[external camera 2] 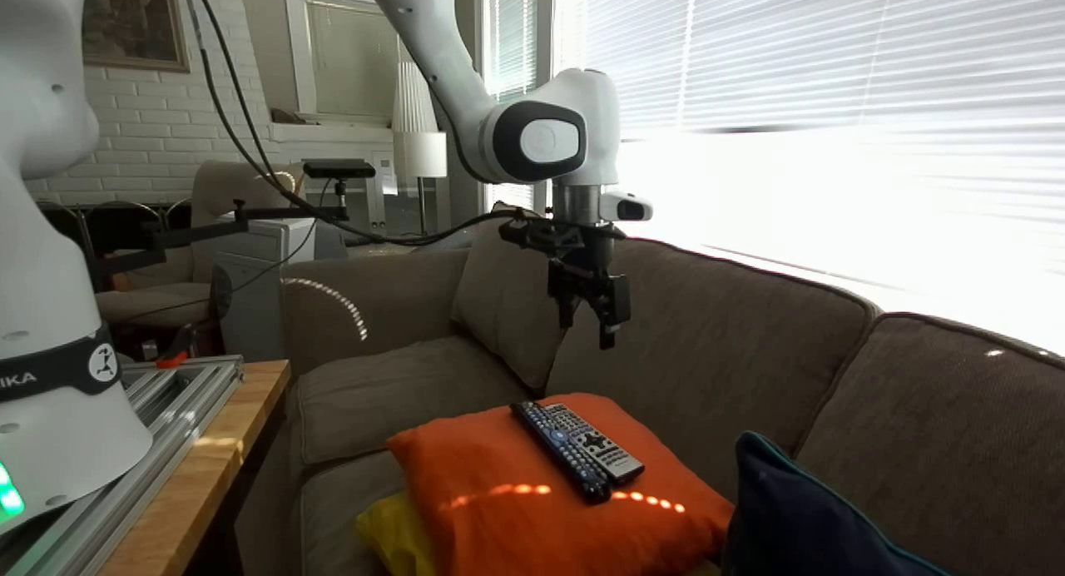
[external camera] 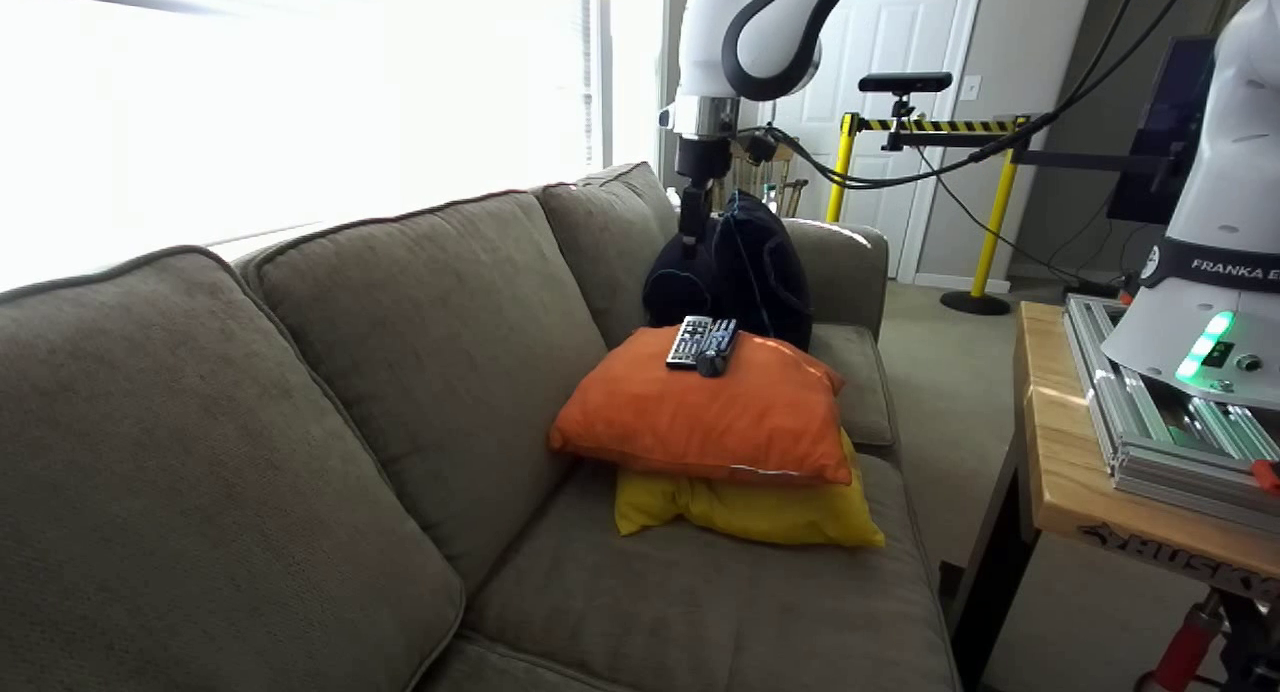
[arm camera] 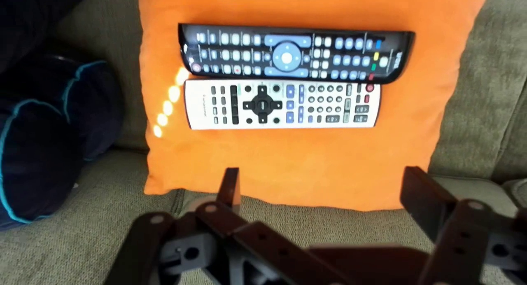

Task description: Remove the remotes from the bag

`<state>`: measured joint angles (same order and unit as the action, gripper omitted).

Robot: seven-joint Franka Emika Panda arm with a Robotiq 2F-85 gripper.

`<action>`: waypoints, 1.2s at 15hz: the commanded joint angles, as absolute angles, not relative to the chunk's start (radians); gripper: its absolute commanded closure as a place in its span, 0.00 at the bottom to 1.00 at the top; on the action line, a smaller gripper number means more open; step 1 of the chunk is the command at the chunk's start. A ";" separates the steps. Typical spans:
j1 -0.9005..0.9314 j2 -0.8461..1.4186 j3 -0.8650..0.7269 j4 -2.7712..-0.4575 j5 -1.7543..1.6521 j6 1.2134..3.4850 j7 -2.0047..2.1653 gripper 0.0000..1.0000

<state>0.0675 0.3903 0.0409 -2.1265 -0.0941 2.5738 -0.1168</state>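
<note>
Fingers point(arm camera: 426, 202) of the gripper point(arm camera: 322, 182) stand wide apart, with nothing held between them; they hang above the orange pillow point(arm camera: 300, 161), at its edge toward the back of the couch point(external camera: 420, 352). On top of the orange pillow lie the black remote point(arm camera: 288, 56) and the silver remote point(arm camera: 284, 103), both flat with buttons up, and both outside of the bag point(external camera: 740, 272). They lie side by side, the silver one nearer to the couch back, so close that I cannot tell whether they touch. Beside one end of the orange pillow the bag sits slumped, and in the wrist view a strip of couch shows between these two. I cannot make out its opening, therefore its inside is hidden to me. The wrist view cuts the bag at the border, and in an exterior view only a corner of the bag point(external camera 2: 799, 518) enters the picture. Under the orange pillow is the yellow pillow point(external camera: 750, 512), for the most part covered. In an exterior view the dark fingers point(external camera: 690, 217) come before the dark bag, so their outline is difficult to see.
</note>
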 commanded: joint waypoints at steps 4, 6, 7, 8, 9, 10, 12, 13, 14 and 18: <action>-0.024 0.249 0.045 -2.042 -0.053 2.096 -0.312 0.00; -0.052 0.222 0.037 -2.009 -0.021 1.997 -0.369 0.00; -0.060 0.213 0.030 -1.991 -0.011 1.945 -0.382 0.00; -0.070 0.206 0.026 -1.979 0.007 1.912 -0.399 0.00; -0.078 0.199 0.020 -1.968 0.018 1.882 -0.408 0.00; -0.083 0.192 0.015 -1.962 0.033 1.866 -0.414 0.00; -0.092 0.181 0.008 -1.960 0.059 1.861 -0.428 0.00; -0.092 0.177 0.004 -1.962 0.065 1.863 -0.427 0.00; -0.093 0.176 0.002 -1.962 0.067 1.864 -0.428 0.00; -0.083 0.189 -0.002 -1.963 0.038 1.887 -0.400 0.00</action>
<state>-0.0881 0.1887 0.0033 -1.9647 0.0372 1.8890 -0.3996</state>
